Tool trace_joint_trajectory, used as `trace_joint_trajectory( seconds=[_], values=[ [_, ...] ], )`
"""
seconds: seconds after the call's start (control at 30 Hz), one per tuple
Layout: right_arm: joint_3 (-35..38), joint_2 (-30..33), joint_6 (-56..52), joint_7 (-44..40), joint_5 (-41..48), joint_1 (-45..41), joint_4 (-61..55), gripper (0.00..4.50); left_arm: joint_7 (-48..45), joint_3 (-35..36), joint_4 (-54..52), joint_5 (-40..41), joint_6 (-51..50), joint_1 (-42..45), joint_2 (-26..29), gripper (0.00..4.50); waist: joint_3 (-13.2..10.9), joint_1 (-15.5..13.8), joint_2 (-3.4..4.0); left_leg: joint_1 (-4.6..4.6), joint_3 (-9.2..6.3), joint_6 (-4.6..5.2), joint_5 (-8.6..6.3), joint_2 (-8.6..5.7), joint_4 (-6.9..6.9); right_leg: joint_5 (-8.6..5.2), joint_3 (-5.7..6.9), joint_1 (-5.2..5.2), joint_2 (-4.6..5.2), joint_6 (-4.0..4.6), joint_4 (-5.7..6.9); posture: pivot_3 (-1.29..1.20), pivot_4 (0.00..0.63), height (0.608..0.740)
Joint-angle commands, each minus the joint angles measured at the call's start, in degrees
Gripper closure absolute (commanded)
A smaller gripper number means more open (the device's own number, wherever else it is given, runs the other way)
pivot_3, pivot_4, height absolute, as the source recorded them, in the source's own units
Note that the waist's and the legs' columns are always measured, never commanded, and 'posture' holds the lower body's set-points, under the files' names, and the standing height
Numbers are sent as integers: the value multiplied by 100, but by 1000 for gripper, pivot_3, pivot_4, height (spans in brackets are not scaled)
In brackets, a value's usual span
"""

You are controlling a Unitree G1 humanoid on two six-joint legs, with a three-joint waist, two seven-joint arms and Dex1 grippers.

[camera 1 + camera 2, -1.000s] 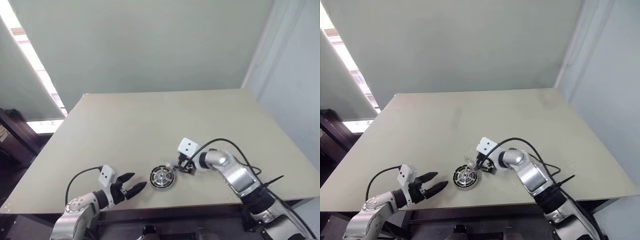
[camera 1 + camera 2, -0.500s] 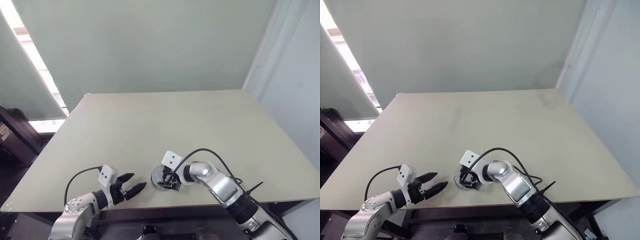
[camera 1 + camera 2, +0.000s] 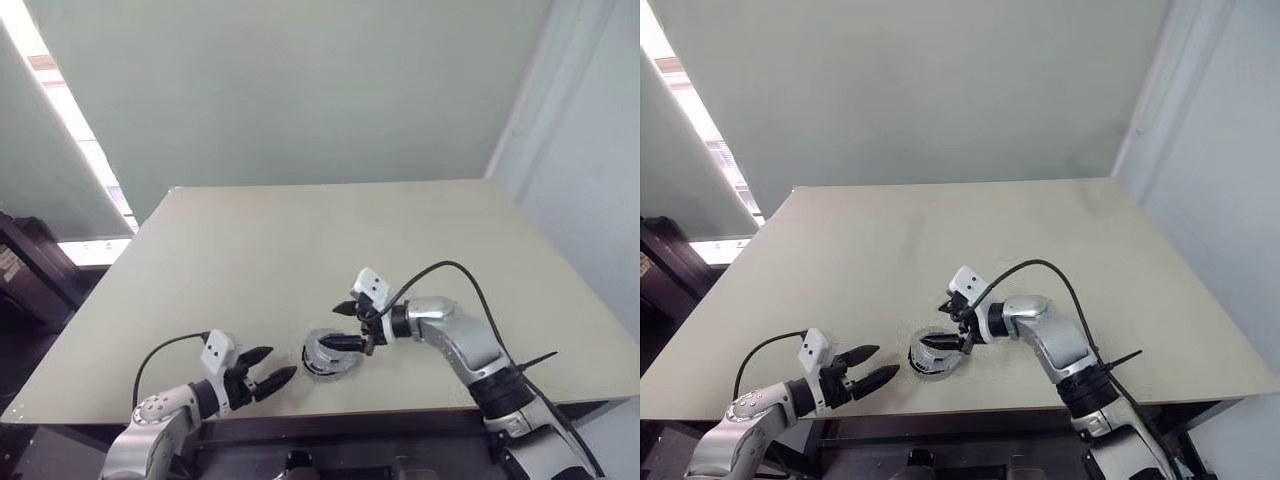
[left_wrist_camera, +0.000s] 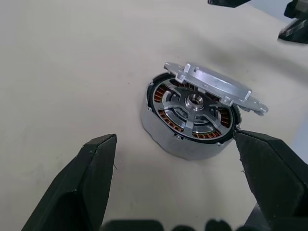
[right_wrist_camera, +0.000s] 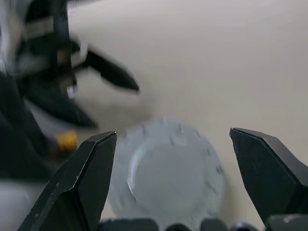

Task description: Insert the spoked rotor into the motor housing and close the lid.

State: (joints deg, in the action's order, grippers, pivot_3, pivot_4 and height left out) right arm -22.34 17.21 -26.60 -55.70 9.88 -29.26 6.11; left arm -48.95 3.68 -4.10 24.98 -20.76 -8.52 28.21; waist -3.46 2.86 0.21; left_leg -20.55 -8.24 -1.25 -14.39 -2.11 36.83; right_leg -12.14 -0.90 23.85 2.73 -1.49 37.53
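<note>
The motor housing point(image 4: 185, 139) stands on the table near its front edge, a silver cylinder with copper windings. Inside it sits the spoked rotor point(image 4: 192, 108), dark-rimmed. The grey lid point(image 4: 216, 86) lies tilted on the housing's far rim, covering only part of the opening. My left gripper point(image 3: 278, 363) is open just left of the housing, low over the table and pointing at it. My right gripper point(image 3: 338, 326) hovers open above the housing's right side with nothing between its fingers. In the right wrist view the lid point(image 5: 168, 168) shows blurred below that open gripper point(image 5: 173, 134).
The beige table point(image 3: 250, 260) stretches bare behind and to both sides of the housing. Its front edge runs close below both grippers. A black cable point(image 3: 450, 275) loops over my right forearm.
My right gripper swung left over the housing, then drew back up and to the right. The grey lid now lies on the housing, whose spokes showed uncovered a second ago. The left gripper stayed put.
</note>
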Motion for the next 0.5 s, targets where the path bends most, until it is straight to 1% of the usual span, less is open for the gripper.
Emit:
trace_joint_trajectory(
  seconds=[0.03, 0.17, 0.27, 0.33, 0.43, 0.5],
  values=[
    [-148, 40, 575, -250, -193, -153, 323, 386, -98, -10, -196, 1, 24, 87, 111, 318, 0, 6, 0, 0, 0, 0, 0, 0, 0, 0, 0, 0, 0, 0, 0, 0, 0, 740],
    [-255, 43, 938, -822, -168, -216, 804, 386, -199, -73, -191, -25, 75, 95, 178, 318, 0, 17, 0, 2, 1, 0, 0, 4, -1, 0, -1, 1, -3, 0, 3, 0, 0, 740],
    [-191, -55, 1440, -966, -217, -306, 1241, 386, -250, -88, -227, -44, 97, 99, 219, 318, 0, 14, 1, 3, 0, 0, 0, 4, 0, 0, 0, -1, -3, 0, 3, 0, 0, 740],
    [-165, -146, 1558, -969, -241, -425, 1503, 386, -289, -73, -226, -48, 133, 108, 236, 318, 0, 14, 1, 6, 0, 0, 0, 3, 2, 0, 0, -5, -3, 0, 3, 0, 0, 740],
    [-146, -259, 1673, -962, -269, -546, 1756, 342, -285, -20, -254, -9, 70, 114, 252, 927, -1, 14, 1, 9, 0, 0, 0, 3, 2, 0, -1, -7, -3, 0, 3, 0, 0, 740],
    [-126, -335, 1704, -970, -267, -595, 1859, 342, -303, -8, -276, 7, 30, 110, 282, 1628, 0, 13, 1, 9, -2, 0, 0, 3, 2, 0, 0, -7, -3, 0, 4, 0, 0, 740]
  ],
)
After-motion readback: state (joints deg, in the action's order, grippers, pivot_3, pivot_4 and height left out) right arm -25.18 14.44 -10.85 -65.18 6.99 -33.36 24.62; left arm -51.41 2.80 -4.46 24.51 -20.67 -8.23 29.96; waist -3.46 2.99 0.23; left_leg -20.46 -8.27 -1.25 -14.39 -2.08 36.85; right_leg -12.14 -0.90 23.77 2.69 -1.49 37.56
